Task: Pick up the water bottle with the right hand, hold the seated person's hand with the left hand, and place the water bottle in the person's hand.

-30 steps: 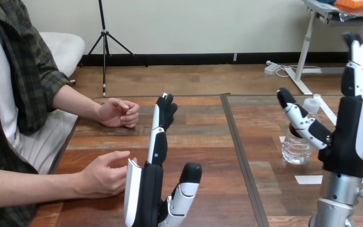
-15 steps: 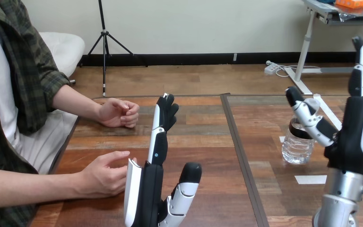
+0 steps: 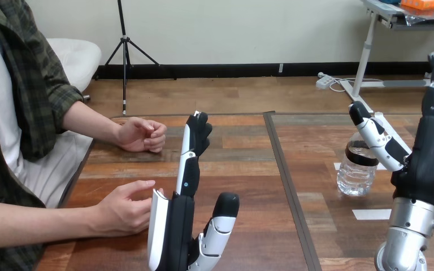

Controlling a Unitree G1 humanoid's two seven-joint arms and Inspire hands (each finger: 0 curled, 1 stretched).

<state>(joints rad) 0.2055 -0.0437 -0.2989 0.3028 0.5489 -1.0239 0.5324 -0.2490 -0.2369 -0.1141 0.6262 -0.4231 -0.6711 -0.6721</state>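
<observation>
On the wooden bench [image 3: 248,169], a clear plastic water bottle [image 3: 357,169] stood beside the open, empty right hand [image 3: 424,161], apparently poised to grasp it; the left hand [image 3: 179,226] was open and empty too.

The worktop [image 3: 243,164] is smooth, low-sheen wood. The bottle [image 3: 356,176] is clear ribbed plastic. The left robot hand [image 3: 178,226] and right robot hand [image 3: 421,164] are glossy black-and-white plastic; the right forearm [image 3: 409,217], satin metal.
</observation>
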